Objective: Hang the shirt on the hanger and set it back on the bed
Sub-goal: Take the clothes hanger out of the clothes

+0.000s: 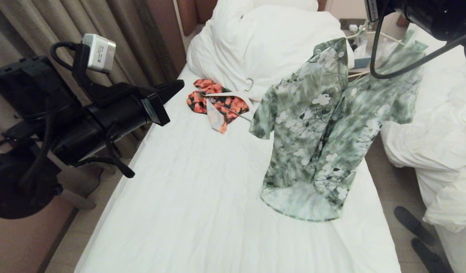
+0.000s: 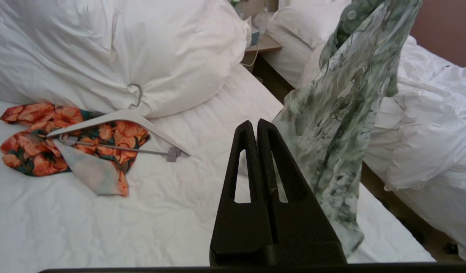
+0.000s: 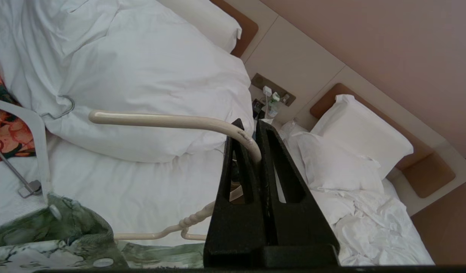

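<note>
The green-and-white flowered shirt (image 1: 324, 129) hangs in the air over the right side of the bed (image 1: 187, 197), its hem just above the white sheet. It is draped on the thin cream hanger (image 1: 390, 38). In the right wrist view my right gripper (image 3: 250, 127) is shut on the hanger's curved hook (image 3: 172, 120), with the shirt's collar (image 3: 66, 235) below it. My left gripper (image 2: 255, 123) is shut and holds nothing. It hovers over the bed's left side (image 1: 178, 85), apart from the shirt (image 2: 343, 113).
An orange-and-black floral garment (image 1: 218, 102) with a wide white hanger (image 2: 119, 117) lies by the big white duvet (image 1: 263, 41). A second bed with heaped bedding (image 1: 445, 125) stands to the right across a narrow aisle. Curtains (image 1: 47, 22) hang on the left.
</note>
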You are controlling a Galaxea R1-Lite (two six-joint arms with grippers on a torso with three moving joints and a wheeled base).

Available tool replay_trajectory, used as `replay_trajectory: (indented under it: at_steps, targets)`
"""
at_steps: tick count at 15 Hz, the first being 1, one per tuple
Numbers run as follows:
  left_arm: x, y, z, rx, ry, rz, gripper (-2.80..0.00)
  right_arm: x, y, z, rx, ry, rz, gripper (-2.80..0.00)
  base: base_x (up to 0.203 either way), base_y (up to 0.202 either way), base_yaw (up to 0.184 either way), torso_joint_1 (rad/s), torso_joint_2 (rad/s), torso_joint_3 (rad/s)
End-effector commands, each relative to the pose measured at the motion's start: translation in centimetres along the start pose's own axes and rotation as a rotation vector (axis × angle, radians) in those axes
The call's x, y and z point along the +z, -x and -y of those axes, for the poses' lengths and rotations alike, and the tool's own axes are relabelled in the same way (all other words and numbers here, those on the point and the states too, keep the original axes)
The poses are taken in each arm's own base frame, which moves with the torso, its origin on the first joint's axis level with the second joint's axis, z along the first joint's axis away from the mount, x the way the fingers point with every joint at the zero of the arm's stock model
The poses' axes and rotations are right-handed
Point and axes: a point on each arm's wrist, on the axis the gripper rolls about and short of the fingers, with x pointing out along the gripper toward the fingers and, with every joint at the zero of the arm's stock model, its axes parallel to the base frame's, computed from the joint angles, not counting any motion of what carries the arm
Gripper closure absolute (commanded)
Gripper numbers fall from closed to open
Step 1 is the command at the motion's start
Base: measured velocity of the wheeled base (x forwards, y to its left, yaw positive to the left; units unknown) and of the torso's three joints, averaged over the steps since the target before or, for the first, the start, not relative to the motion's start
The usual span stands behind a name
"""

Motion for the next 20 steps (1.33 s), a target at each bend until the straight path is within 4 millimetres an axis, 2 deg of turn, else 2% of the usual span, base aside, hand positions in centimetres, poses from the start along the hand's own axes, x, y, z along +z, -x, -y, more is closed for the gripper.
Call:
replay_trajectory:
  at_steps: [1, 20]
  targets:
    - [0.23, 0.1, 0.04, -0.001, -0.003, 0.01, 0.0, 0.0, 0.01, 0.0, -0.005, 0.004, -0.004, 0.0, 0.0, 0.0, 0.0, 0.0, 0.0, 0.0]
    - [-0.12, -0.47, 0.18, -0.008, 0.014, 0.004, 0.0, 0.44, 0.31, 0.42, -0.013, -0.004, 0.003, 0.0, 0.0, 0.0, 0.0, 0.0, 0.0, 0.0]
